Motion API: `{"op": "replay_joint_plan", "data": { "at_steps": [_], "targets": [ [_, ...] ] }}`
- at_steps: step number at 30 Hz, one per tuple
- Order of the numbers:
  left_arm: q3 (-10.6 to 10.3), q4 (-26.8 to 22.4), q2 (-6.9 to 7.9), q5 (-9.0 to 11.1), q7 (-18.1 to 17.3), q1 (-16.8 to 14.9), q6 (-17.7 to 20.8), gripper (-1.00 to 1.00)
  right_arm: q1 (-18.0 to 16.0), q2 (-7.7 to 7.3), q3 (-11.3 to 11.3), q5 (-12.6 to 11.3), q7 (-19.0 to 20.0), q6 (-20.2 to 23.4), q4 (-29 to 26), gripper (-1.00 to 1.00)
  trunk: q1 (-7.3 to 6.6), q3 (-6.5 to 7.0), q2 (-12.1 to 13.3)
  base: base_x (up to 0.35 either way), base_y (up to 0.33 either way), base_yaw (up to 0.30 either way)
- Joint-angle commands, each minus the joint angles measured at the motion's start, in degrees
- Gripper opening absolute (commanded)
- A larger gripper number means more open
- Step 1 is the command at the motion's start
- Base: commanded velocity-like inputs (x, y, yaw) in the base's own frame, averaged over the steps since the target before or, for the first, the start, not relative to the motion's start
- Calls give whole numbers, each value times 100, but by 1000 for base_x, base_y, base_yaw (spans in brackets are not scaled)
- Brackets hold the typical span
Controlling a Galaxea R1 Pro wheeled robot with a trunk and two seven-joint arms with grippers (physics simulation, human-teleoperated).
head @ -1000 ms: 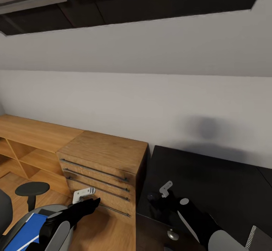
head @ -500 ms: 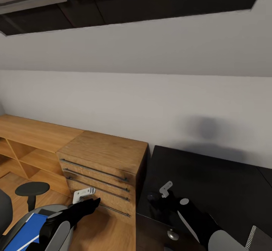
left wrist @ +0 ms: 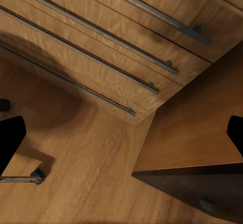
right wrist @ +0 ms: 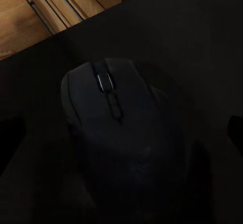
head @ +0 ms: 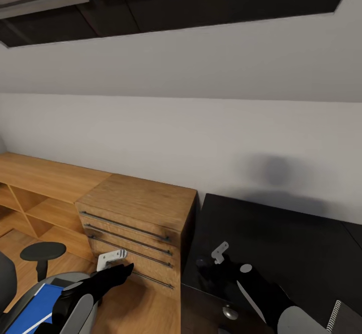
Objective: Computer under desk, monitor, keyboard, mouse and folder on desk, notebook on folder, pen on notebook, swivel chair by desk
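Observation:
The black mouse [right wrist: 114,127] lies on the black desk [head: 281,238], close to its corner beside the wooden drawer unit. My right gripper [head: 211,263] hovers just over the mouse, open, with a dark fingertip at each side of the right wrist view and nothing gripped. My left gripper [head: 124,269] is open and empty in front of the wooden drawers, above the floor. The blue folder [head: 31,310] rests on the seat of the grey swivel chair [head: 70,278] below my left arm. A spiral-bound notebook [head: 342,316] shows at the desk's near right edge.
A light wooden drawer unit [head: 141,213] with long bar handles stands against the desk's left end. A low wooden shelf [head: 35,183] runs along the wall to its left. The chair's black armrest [head: 42,251] stands close to my left arm. A dark desk drawer knob [head: 230,313] sits below my right arm.

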Motion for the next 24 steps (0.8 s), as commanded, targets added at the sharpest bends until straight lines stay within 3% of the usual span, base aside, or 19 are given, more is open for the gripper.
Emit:
{"op": "replay_joint_plan", "data": {
  "at_steps": [1,6,24],
  "targets": [
    [-11,-7,5,60,59,-5,8,100,-4,-7,20,-15,4,35,-14,100,0,-7,-5,0,0,0],
    [-19,-7,5,60,59,-5,8,100,-4,-9,20,-15,7,35,-12,100,88,-79,-165,0,0,0],
    [-20,-7,5,69,58,-5,8,100,-4,-10,22,-9,8,35,-12,100,88,-79,-165,0,0,0]
  ]
}}
